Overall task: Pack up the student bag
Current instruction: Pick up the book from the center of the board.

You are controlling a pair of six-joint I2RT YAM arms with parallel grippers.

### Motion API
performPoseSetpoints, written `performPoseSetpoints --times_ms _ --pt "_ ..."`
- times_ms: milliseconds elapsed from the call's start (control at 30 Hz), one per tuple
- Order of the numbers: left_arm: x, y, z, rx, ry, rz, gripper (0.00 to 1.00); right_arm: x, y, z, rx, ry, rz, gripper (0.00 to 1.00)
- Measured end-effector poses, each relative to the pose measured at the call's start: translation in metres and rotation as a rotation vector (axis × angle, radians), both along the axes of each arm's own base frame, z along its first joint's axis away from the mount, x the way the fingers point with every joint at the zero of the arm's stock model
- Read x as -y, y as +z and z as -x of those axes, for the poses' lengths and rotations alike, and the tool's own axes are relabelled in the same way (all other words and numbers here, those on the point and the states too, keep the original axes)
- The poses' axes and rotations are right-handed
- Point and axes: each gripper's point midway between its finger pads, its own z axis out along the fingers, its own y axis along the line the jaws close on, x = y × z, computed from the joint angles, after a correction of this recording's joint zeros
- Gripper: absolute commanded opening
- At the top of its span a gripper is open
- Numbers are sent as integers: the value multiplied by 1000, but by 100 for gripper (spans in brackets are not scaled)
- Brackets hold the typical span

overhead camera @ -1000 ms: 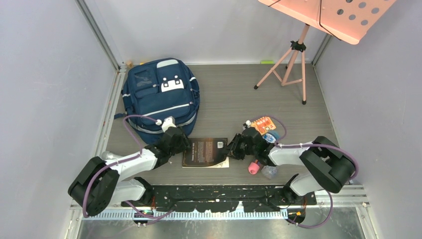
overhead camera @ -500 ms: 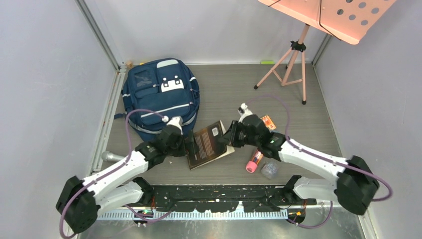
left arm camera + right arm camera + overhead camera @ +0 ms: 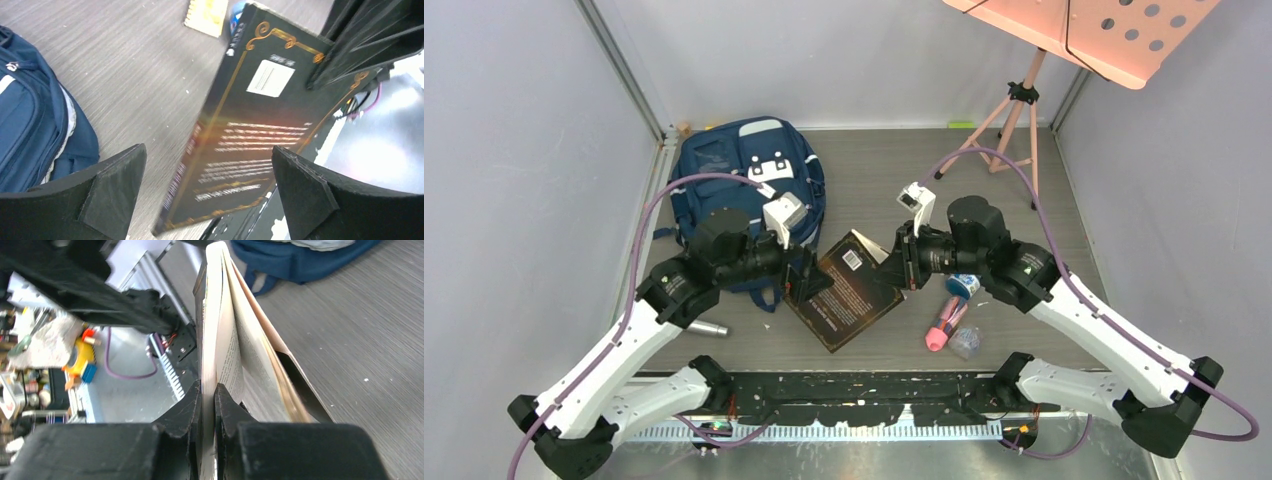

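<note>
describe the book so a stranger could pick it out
Find the navy backpack at the back left of the table. Just right of it, the right gripper pinches a tilted book. Its black cover, gold lettering and white label set it apart from the small pink tube beside it.

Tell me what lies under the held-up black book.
The black book is held tilted over the table, pinched at one edge by the right gripper. The left wrist view shows wood-grain tabletop alongside it; the patch directly beneath the cover is hidden.
</note>
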Motion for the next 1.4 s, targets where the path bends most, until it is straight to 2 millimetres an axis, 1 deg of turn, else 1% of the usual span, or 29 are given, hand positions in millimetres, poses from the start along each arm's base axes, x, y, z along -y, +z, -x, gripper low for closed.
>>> performPoseSetpoints --times_ms 67,167,200,233,267,400,467,500,533,567,600,633,667,700,767,800,933,1067,1200,1300,1400 --pt "1 -6 6 -4 -57 -36 100 0 13 11 14 69 -11 1" --pt "1 -17 14 -26 -107 -75 100 0 26 24 34 142 -26 0" --pt "2 -18 16 -33 -124 -76 98 0 29 27 40 160 -28 1" --pt "3 -18 20 -37 -143 -71 95 0 31 29 45 174 -30 1" --pt "4 -17 22 -41 -157 -66 88 1 32 31 51 187 -30 1" --pt "14 -13 40 -84 -256 -15 43 2 35 36 63 223 -29 1" --pt "20 -11 49 -114 -310 17 11 2 34 38 64 237 -28 1" --pt "22 -10 52 -129 -327 28 1 1 34 38 64 242 -26 1" --pt "24 -12 55 -137 -350 30 0 1 33 37 65 242 -20 5" --pt "24 -13 56 -144 -361 30 0 1 30 35 65 237 -9 22" --pt "24 -15 58 -155 -367 26 0 2 27 32 63 224 8 33" --pt "24 -16 58 -156 -366 23 0 3 24 29 63 209 25 53" --pt "23 -17 58 -154 -365 19 0 4 22 25 65 192 35 62" --pt "22 -19 58 -150 -364 11 0 4 20 20 79 170 49 75" --pt "19 -25 58 -147 -358 -9 0 7 19 9 113 123 73 84" --pt "17 -28 59 -149 -359 -21 0 9 19 5 132 101 84 86" --pt "10 -38 64 -172 -371 -59 0 13 21 -9 179 47 116 87" --pt "7 -44 74 -213 -402 -78 0 4 29 -16 201 68 109 87" --pt "6 -47 80 -243 -426 -82 0 -16 30 -15 170 152 82 87" --pt "6 -47 83 -255 -437 -79 0 -30 24 -9 123 230 70 86" --pt "7 -46 84 -257 -447 -72 0 -38 13 -2 78 287 72 78"
